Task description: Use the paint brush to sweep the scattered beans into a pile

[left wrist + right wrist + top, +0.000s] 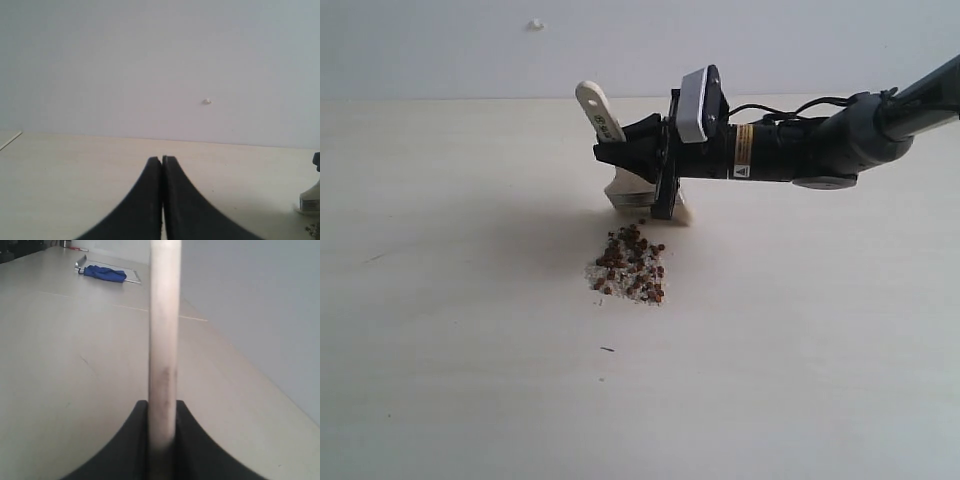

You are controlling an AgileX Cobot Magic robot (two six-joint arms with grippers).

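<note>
The right gripper (625,151) is clamped on the brush (597,108), its jaws closed narrow around the pale handle. In the right wrist view the handle runs straight out from between the black fingers (192,450). The brush stands tilted, with its handle end up and leaning to the left of the exterior view and its bristles (681,212) down at the table (440,300). The beans (638,243) lie in one pile (630,268) with whitish crumbs among them. The pile sits on the table just in front of the bristles, on the side nearer the camera. The left gripper (162,200) is away from the work, its jaws pressed together with nothing between them. Its camera catches the brush's metal ferrule (310,202) at the picture's edge. A blue cloth (105,273) lies well apart at the far end of the table.
</note>
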